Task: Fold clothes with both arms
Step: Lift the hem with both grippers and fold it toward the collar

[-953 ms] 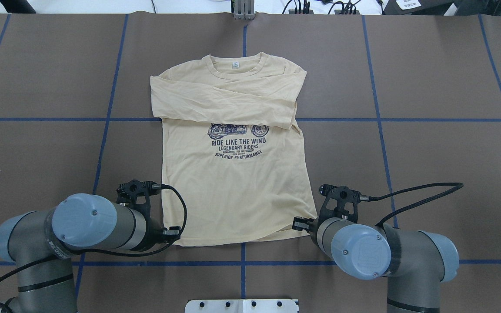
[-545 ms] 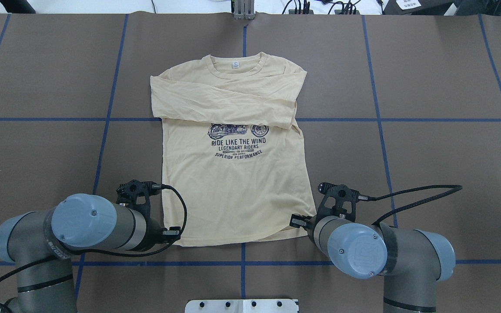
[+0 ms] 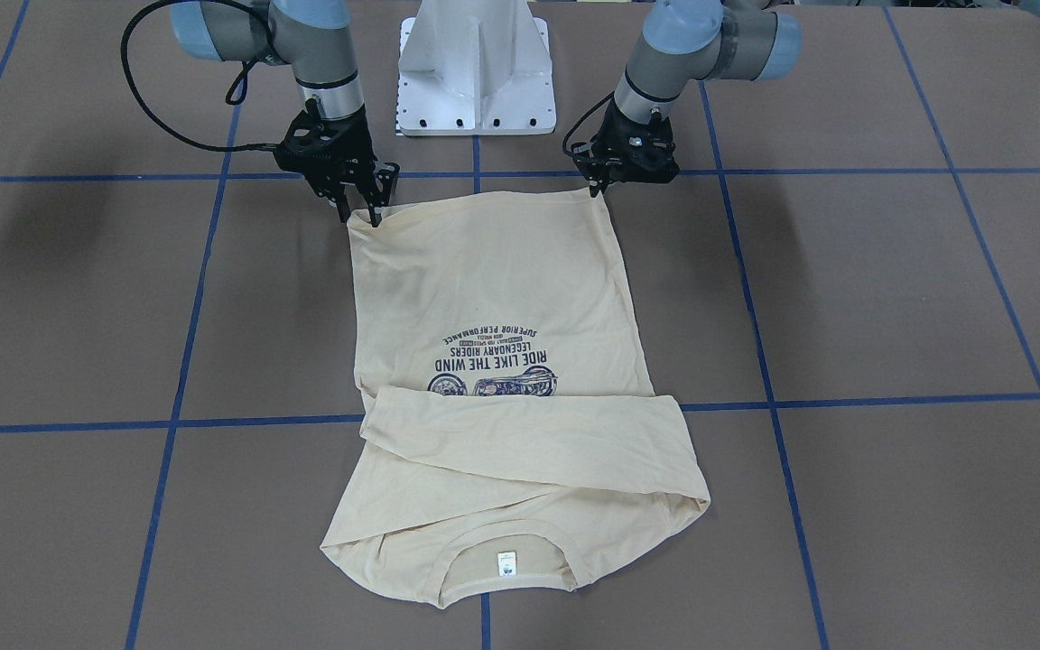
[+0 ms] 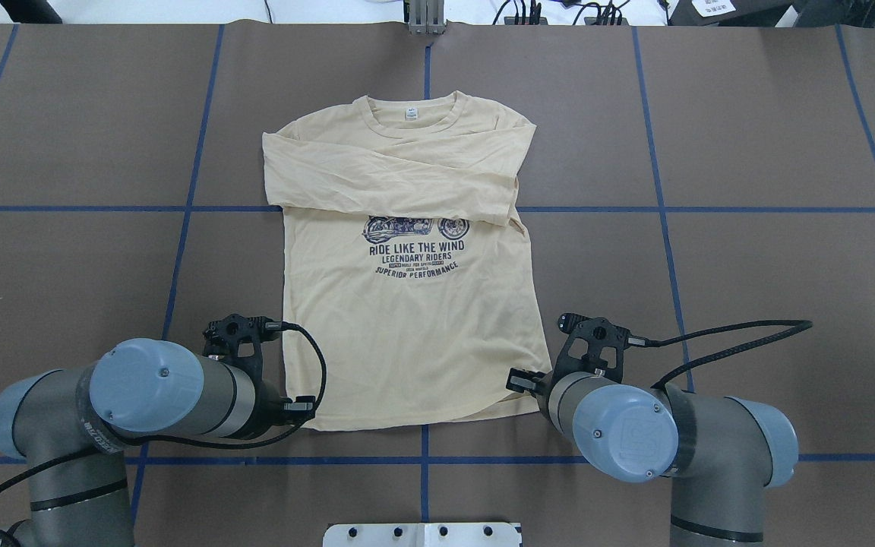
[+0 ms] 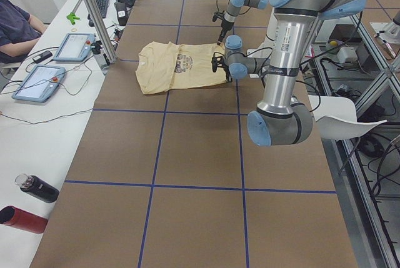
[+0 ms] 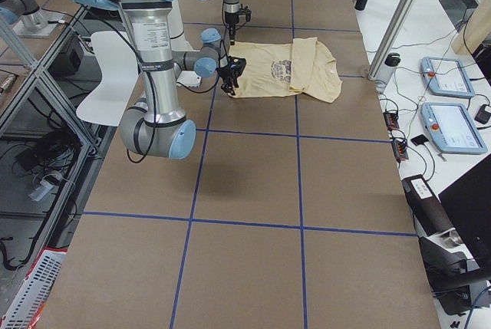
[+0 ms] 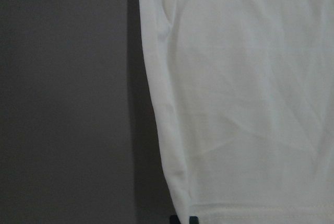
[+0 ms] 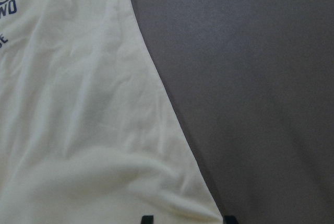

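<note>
So, my left claw [image 3: 594, 188] is pinched shut on the T-shirt [image 4: 407, 334] at its near hem corner, and my right claw [image 3: 362, 209] gapes around the other corner. The T-shirt lies flat on the bench [image 4: 749, 152], print up, sleeves folded across the chest, collar farthest.

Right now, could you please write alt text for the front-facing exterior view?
A pale yellow long-sleeved T-shirt with navy motorcycle print lies flat on a brown table, sleeves folded across its chest. The black left gripper and right gripper each sit at a hem corner.
</note>
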Motion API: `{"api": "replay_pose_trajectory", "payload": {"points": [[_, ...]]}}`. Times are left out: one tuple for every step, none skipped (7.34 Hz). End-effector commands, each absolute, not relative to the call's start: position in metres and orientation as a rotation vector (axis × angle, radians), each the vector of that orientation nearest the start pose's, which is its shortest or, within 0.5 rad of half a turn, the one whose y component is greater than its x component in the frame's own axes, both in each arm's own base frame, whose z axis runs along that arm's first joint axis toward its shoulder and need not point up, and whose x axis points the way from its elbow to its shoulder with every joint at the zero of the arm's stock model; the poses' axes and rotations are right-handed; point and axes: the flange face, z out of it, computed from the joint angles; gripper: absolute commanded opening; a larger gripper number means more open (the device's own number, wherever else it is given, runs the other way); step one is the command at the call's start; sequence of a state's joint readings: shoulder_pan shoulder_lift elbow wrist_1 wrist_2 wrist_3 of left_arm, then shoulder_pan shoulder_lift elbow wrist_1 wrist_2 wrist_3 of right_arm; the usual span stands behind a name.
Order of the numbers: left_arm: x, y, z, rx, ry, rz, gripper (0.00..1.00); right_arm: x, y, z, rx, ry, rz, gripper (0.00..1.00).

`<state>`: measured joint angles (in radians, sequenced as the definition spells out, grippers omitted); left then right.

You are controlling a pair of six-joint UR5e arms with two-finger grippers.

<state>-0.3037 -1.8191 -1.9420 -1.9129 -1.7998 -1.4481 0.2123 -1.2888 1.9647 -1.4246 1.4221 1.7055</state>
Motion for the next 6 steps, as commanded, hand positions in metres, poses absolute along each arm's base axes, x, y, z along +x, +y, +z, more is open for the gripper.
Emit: {"api": "replay_pose_trajectory", "payload": {"points": [[0.502, -0.273, 0.320, -0.005, 0.980, -0.056, 0.00, -0.522, -0.266, 0.325, 0.174, -0.806, 0.390, 0.58], [0.502, -0.273, 0.319, -0.005, 0.982, -0.057, 0.00, -0.524, -0.265, 0.328, 0.173, -0.798, 0.388, 0.60], [0.501, -0.273, 0.319, -0.003, 0.983, -0.056, 0.00, -0.528, -0.265, 0.334, 0.172, -0.786, 0.387, 0.61], [0.501, -0.273, 0.318, -0.004, 0.985, -0.056, 0.00, -0.529, -0.264, 0.335, 0.172, -0.783, 0.385, 0.61], [0.501, -0.273, 0.317, -0.003, 0.986, -0.055, 0.00, -0.530, -0.262, 0.334, 0.169, -0.748, 0.380, 0.58], [0.500, -0.273, 0.318, -0.002, 0.986, -0.055, 0.00, -0.533, -0.262, 0.321, 0.169, -0.748, 0.381, 0.44]]}}
